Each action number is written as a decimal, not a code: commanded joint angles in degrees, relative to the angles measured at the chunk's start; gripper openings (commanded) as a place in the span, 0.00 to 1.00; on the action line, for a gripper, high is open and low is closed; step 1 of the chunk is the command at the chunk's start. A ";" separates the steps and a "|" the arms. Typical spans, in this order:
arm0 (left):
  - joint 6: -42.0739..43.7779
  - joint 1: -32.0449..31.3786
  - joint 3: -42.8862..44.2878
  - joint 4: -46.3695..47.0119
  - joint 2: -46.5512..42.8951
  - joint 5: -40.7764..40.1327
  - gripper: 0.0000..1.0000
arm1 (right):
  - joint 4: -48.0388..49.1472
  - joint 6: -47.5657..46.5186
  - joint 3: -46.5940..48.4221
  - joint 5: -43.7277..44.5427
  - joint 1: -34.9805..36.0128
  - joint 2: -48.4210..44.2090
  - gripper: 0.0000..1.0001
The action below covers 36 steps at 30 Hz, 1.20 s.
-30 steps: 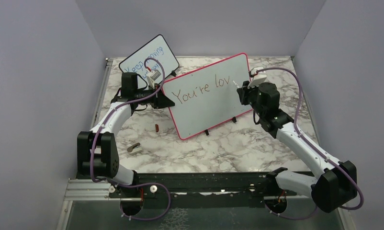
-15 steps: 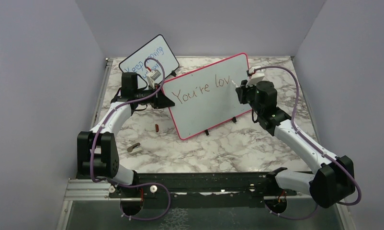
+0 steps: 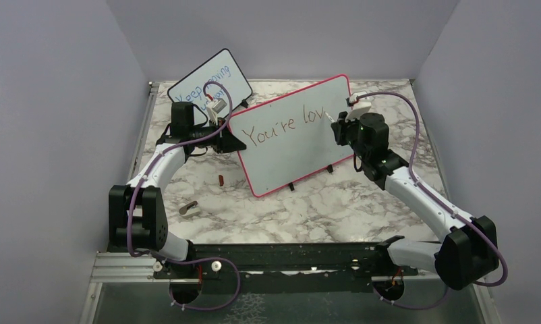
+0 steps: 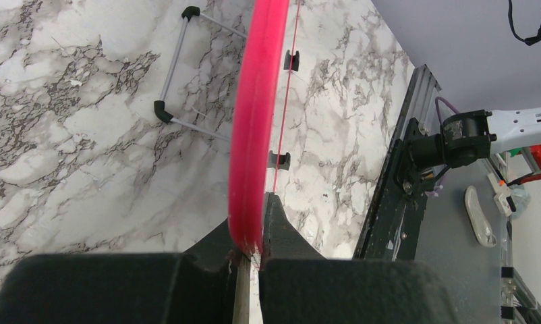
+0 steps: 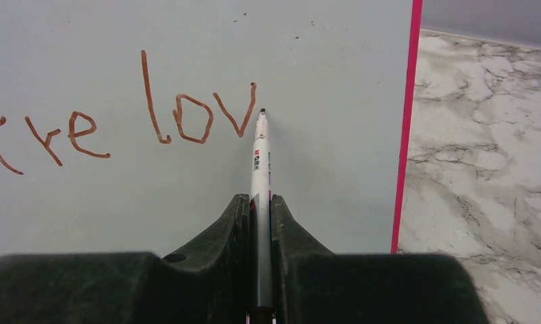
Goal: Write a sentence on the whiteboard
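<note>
The whiteboard (image 3: 301,145) with its red-pink frame stands tilted on small black feet in the middle of the marble table. Brownish-red letters of the sentence (image 3: 285,125) read "You're lov". My left gripper (image 3: 226,135) is shut on the board's left edge; in the left wrist view the pink frame (image 4: 254,128) runs up from between the jaws of the left gripper (image 4: 253,233). My right gripper (image 5: 260,206) is shut on a white marker (image 5: 260,158), whose tip sits just right of the "v" (image 5: 235,111). In the top view the right gripper (image 3: 340,128) is at the board's upper right.
A smaller black-framed board (image 3: 210,84) with blue writing leans at the back left, behind the left arm. A small red cap (image 3: 221,179) and a grey object (image 3: 187,207) lie on the marble in front of the left arm. Purple walls enclose the table on three sides.
The right arm has shifted slightly left along the board, bringing the marker tip closer to the end of "lov". The left arm and the board have not moved.
</note>
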 commanded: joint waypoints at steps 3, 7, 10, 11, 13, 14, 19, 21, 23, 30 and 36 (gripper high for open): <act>2.39 0.35 -0.40 -5.85 0.07 -4.79 0.00 | 1.42 -0.34 1.56 2.01 -0.46 0.22 0.01; 2.39 0.34 -0.41 -5.85 0.16 -4.70 0.00 | 1.36 -0.50 1.56 3.04 -0.46 0.56 0.01; 2.39 0.35 -0.41 -5.85 0.11 -4.78 0.00 | 1.24 -0.50 1.57 4.00 -0.46 0.59 0.01; 2.39 0.33 -0.41 -5.85 0.07 -4.78 0.00 | 1.20 -0.56 1.51 4.31 -0.46 0.54 0.01; 2.39 0.36 -0.41 -5.85 0.06 -4.74 0.00 | 1.25 -0.65 1.51 5.00 -0.45 0.53 0.01; 2.39 0.38 -0.41 -5.85 0.06 -4.66 0.00 | 1.29 -0.67 1.52 5.23 -0.46 0.51 0.01; 2.39 0.31 -0.41 -5.84 0.10 -4.69 0.00 | 1.68 -0.85 1.60 6.21 -0.46 0.82 0.01; 2.39 0.34 -0.41 -5.85 0.07 -4.61 0.00 | 1.68 -0.89 1.81 6.27 -0.46 0.97 0.01; 2.39 0.30 -0.41 -5.85 0.15 -4.70 0.00 | 1.69 -0.98 1.91 5.70 -0.46 0.92 0.01; 2.39 0.36 -0.32 -5.85 0.33 -4.77 0.00 | 1.24 -0.69 1.73 2.42 -0.45 -0.15 0.01; 2.30 0.35 -0.32 -5.83 0.35 -4.77 0.00 | 0.85 -0.34 2.17 0.93 -0.46 -0.44 0.01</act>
